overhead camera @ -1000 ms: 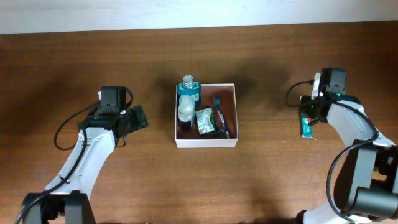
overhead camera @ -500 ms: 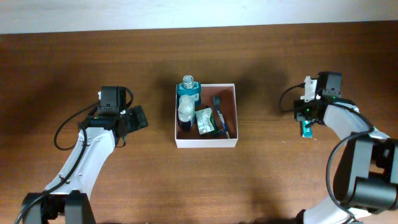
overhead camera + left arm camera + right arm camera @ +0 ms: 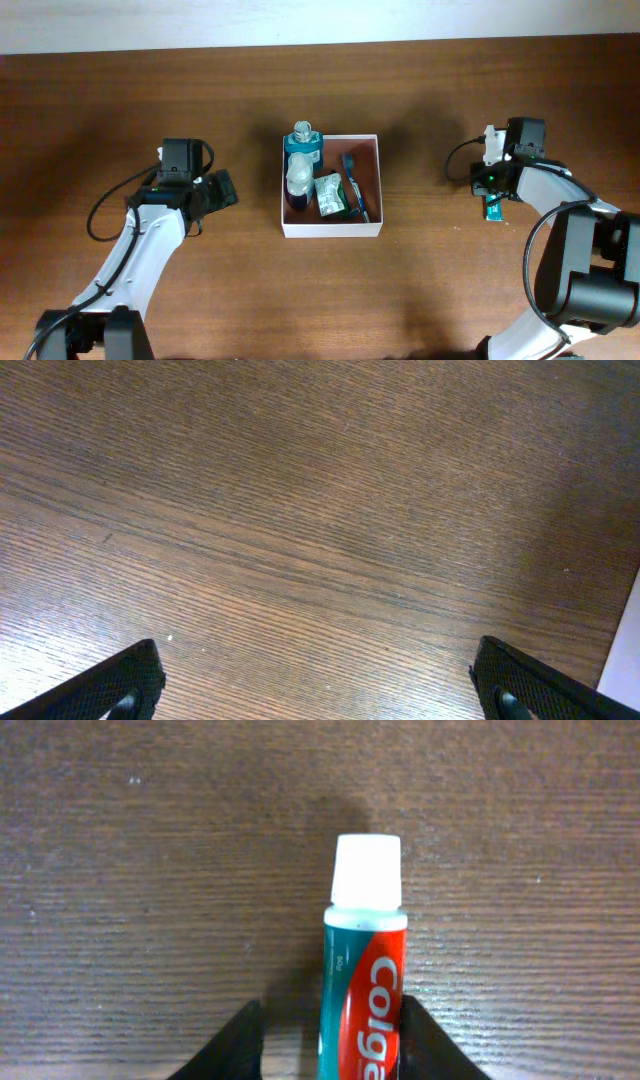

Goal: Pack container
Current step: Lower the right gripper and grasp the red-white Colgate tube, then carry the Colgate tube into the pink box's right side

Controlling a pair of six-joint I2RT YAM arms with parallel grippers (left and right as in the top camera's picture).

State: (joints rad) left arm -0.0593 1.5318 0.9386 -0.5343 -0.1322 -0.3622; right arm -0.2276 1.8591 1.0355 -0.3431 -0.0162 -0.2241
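Closest to the right wrist camera, a toothpaste tube (image 3: pixel 365 982) lies on the dark wood table (image 3: pixel 130 900), white cap pointing to the top of the frame. My right gripper (image 3: pixel 335 1042) straddles it at the bottom edge. One finger looks to touch the tube's right side. A dark strip on the other side may be shadow or a gap, so I cannot tell whether the tube is pinched.

In the left wrist view, my left gripper (image 3: pixel 325 685) is spread wide, its tips in the two lower corners, with only bare wood between them.

From overhead, the right gripper sits at the right edge of the frame and the left gripper at mid left. The container (image 3: pixel 332 231) is in the centre, well apart from both. It already holds a blue bottle (image 3: pixel 302 150) with a clear cap at its upper left, a green packet (image 3: pixel 328 195) and a toothbrush (image 3: pixel 351 185). A bare strip remains along its right wall.

The risks, as I judge them:
- A loose or off-centre hold could let the tube slip or swing on the lift.
- The free strip is narrow, so a skewed drop could leave the tube on the rim or on the toothbrush.
- A low approach could nudge the thin wall and shift the box.
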